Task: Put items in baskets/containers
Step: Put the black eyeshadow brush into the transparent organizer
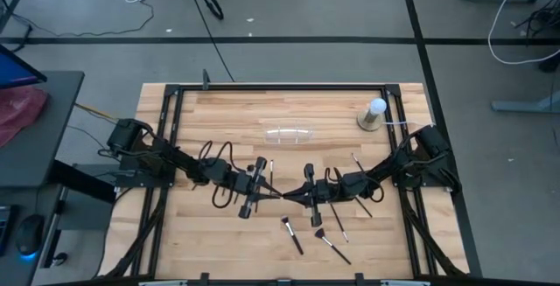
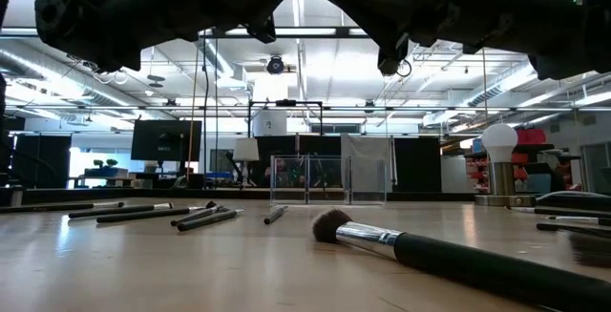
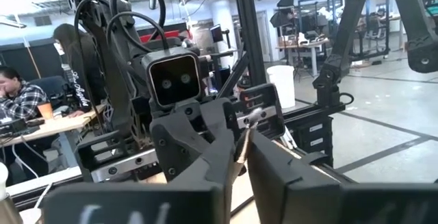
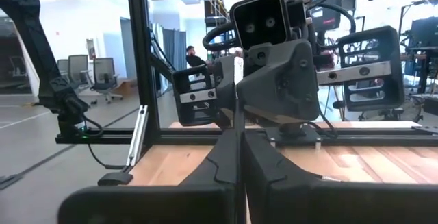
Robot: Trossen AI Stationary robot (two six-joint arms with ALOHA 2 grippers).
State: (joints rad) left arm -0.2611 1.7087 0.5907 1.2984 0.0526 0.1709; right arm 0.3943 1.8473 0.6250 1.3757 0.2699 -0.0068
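The high view showed 2 dark arms meeting near the middle of the wooden table [image 1: 219,120]. There was 1 organiser tray [image 1: 289,135] and 1 white ball on a tan round base [image 1: 374,114]. At least 6 loose brushes [image 1: 290,234] could be counted, and others may have lain hidden under the arms. A 7th, the held brush [image 1: 282,195], was off the wood between the grippers.

The tray was clear, hard plastic, low and oblong, split into narrow compartments. It stood empty toward the far side of the table, well apart from the brushes. The brushes were thin, dark, straight sticks, some with a shiny silver ferrule and a small fluffy tip. In the low view 1 lay closest, fat-handled with a soft dark tuft [image 2: 430,250]. A loose bundle of slimmer ones lay farther off on the pale planks. The ball was smooth and matte on its short cylindrical stand, near the far right corner.

The right gripper [image 1: 297,198] was clamped tight on the held brush. Its 2 fingers were pressed together with the thin handle standing up between them in its wrist view. The left gripper [image 1: 265,190] faced it nose to nose. Its fingers were drawn in close on either side of the same brush [image 3: 245,131], leaving only a slit the width of the handle, and appeared to pinch it. Neither gripper touched the table, the tray or the ball.
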